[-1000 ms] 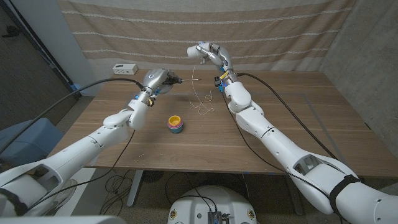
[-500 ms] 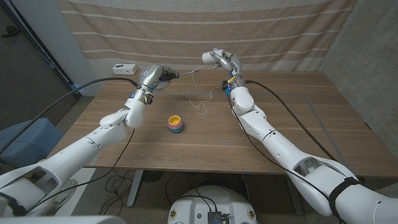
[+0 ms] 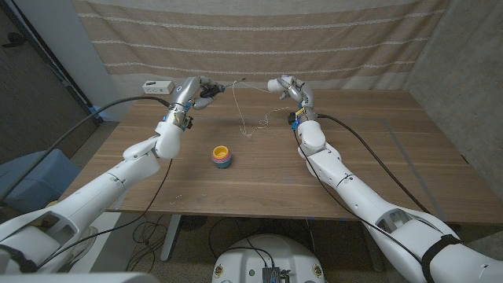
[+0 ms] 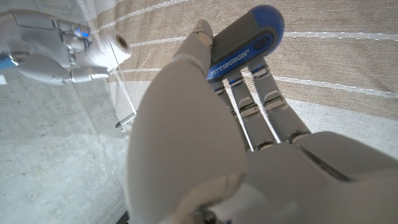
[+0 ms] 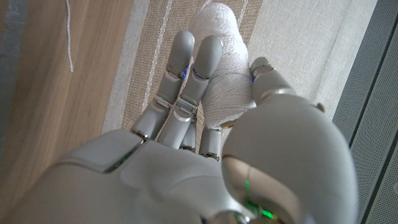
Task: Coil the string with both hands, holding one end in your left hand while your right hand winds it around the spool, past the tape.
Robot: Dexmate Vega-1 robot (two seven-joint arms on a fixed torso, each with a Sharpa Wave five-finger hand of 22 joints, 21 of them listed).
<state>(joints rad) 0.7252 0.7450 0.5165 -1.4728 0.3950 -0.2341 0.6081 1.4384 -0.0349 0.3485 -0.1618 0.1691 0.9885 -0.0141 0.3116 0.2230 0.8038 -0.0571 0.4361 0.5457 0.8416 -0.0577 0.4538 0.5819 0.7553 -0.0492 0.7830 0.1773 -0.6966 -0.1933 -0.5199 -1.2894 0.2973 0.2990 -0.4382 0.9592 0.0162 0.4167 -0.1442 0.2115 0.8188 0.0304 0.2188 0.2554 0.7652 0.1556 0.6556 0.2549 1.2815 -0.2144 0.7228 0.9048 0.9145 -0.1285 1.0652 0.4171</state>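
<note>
Both hands have drawn apart: left hand (image 3: 198,90) grips the blue-capped grey screwdriver (image 4: 245,38), right hand (image 3: 284,86) clasps the white string-wound spool (image 5: 219,62), thin white string (image 3: 250,126) sagging onto the wooden table (image 3: 377,165).

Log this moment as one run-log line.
left hand: holds blue screwdriver | right hand: grips white spool | string: spans both hands, slack on table | stacked cups: untouched
</note>
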